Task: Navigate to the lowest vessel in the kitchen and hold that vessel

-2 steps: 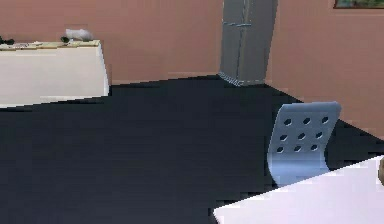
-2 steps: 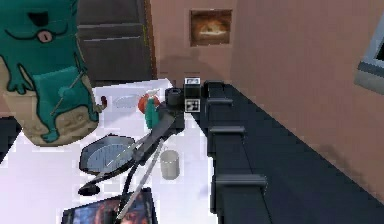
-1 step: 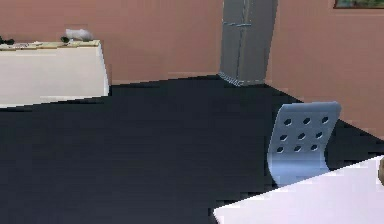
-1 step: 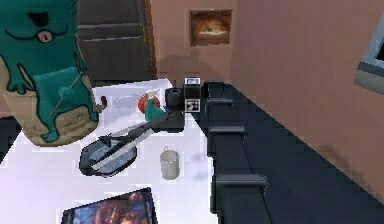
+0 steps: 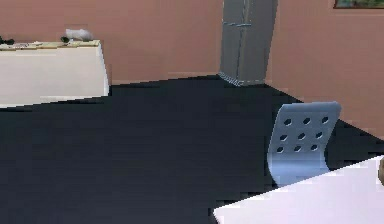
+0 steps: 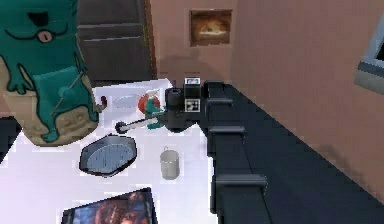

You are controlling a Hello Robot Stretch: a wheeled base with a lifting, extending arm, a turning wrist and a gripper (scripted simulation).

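Teal figure (image 6: 45, 70) cut by top edge, fridge (image 5: 247, 45) top cropped

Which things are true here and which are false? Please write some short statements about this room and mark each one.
1. The chair is light blue, with round holes in its back. True.
2. The fridge stands at the forward view's left edge. False: it stands against the far wall, right of the middle.
3. A small white cup stands on the white table. True.
4. The floor is pale wood. False: it is very dark.
5. A framed picture hangs on the wall in the arm side view. True.
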